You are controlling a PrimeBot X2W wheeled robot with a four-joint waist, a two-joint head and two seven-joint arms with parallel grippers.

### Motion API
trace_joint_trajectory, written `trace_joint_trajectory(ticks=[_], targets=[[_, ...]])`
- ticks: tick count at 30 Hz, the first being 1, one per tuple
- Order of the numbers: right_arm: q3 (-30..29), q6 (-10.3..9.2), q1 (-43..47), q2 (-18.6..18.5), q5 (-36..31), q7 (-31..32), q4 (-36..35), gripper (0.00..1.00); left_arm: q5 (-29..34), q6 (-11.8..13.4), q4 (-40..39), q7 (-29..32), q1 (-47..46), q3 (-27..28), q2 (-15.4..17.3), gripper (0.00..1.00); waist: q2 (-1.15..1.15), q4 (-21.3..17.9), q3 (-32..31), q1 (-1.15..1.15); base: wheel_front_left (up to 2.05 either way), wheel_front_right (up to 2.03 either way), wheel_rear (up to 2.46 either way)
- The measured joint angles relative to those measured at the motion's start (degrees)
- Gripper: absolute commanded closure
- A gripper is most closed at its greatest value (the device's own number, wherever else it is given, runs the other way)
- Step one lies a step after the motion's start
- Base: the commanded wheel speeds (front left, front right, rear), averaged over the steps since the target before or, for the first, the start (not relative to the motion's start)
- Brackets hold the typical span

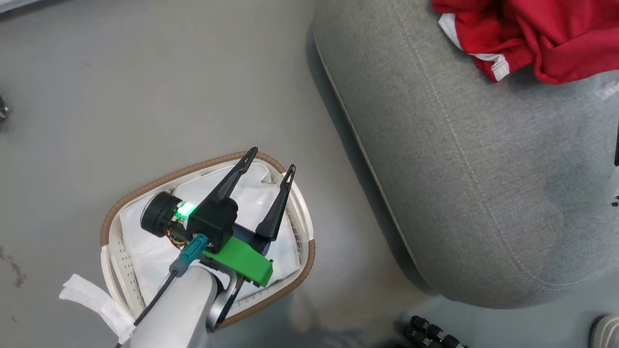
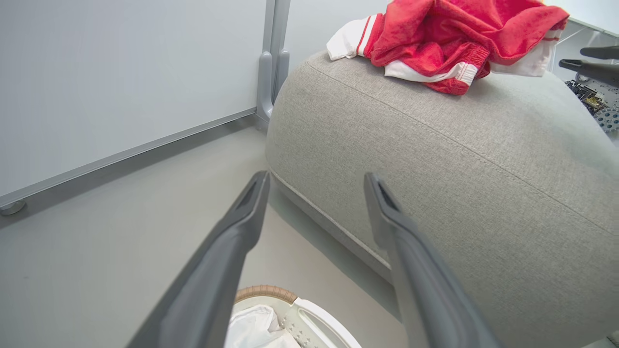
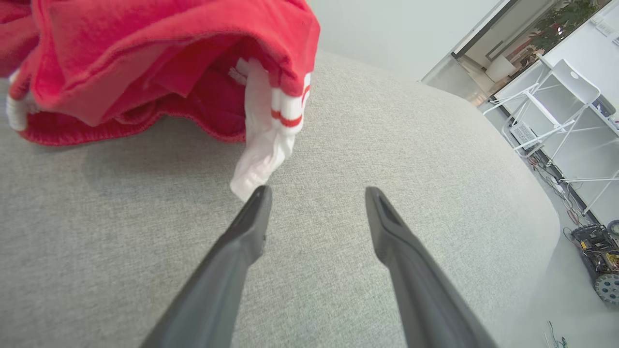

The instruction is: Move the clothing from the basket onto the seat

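The red clothing (image 1: 541, 34) with white striped cuffs lies bunched on the far part of the big grey seat (image 1: 459, 169). In the right wrist view my right gripper (image 3: 316, 193) stands open just above the seat (image 3: 387, 145), nothing between its fingers. A white cuff of the clothing (image 3: 169, 63) hangs down right by one fingertip. My left gripper (image 1: 271, 162) is open and empty above the basket (image 1: 193, 166), whose white liner shows inside. In the left wrist view the left gripper (image 2: 315, 183) points at the seat (image 2: 459, 159), with the clothing (image 2: 445, 34) on top and the right gripper (image 2: 572, 57) beside it.
The basket (image 2: 263, 291) stands on the grey floor close to the seat's rounded edge. A white wall panel (image 2: 130, 96) with a metal post runs behind. A small wheeled device (image 3: 599, 256) and white furniture (image 3: 556, 96) sit past the seat. A black object (image 1: 430, 333) lies near the bottom.
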Motion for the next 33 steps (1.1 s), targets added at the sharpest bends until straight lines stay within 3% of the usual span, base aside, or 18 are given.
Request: trace_joint_trajectory(ticks=[11,16,24,33], targets=[[5.5,0.00,-1.5,-2.2,-1.4,-0.1,-8.3,0.00,-1.7,0.0,-0.3,0.0,2.3,2.2,-3.8,0.00,0.00,0.3,-7.1,0.00,0.00,0.00,0.00],[9.2,0.00,-4.4,-1.8,0.1,-0.1,-6.6,0.00,-2.1,0.0,-0.5,0.0,3.6,4.7,-5.3,0.00,0.00,2.6,-10.3,-0.01,0.00,0.00,0.00],[13.0,0.00,-5.1,4.5,2.0,-0.1,-4.8,0.00,-2.4,0.0,-0.4,0.0,8.2,12.6,-6.6,0.00,0.00,8.4,-14.7,-0.01,0.00,0.00,0.00],[13.1,0.00,2.7,12.3,5.0,-0.1,-7.6,0.00,-2.4,0.3,-0.1,0.0,15.4,24.3,-7.4,0.00,0.00,14.6,-19.7,-0.01,0.00,0.00,0.00]])
